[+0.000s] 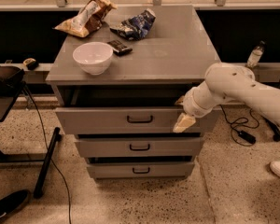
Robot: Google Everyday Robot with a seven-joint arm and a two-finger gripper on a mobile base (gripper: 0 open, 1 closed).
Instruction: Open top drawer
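Top drawer (pixel 107 120) sticking partway out, gripper (pixel 183 121) right at its front's right end (open or clamped? can't tell), bowl (pixel 93 57) up top.

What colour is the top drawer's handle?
Black handle, camera view; gripper at the top drawer's right end.

Dim warm overhead light; shadowed top drawer (pixel 102 121), end effector (pixel 183 123) at right front.

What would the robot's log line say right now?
top drawer: partly open | gripper: at the drawer front's right end, apart from the handle
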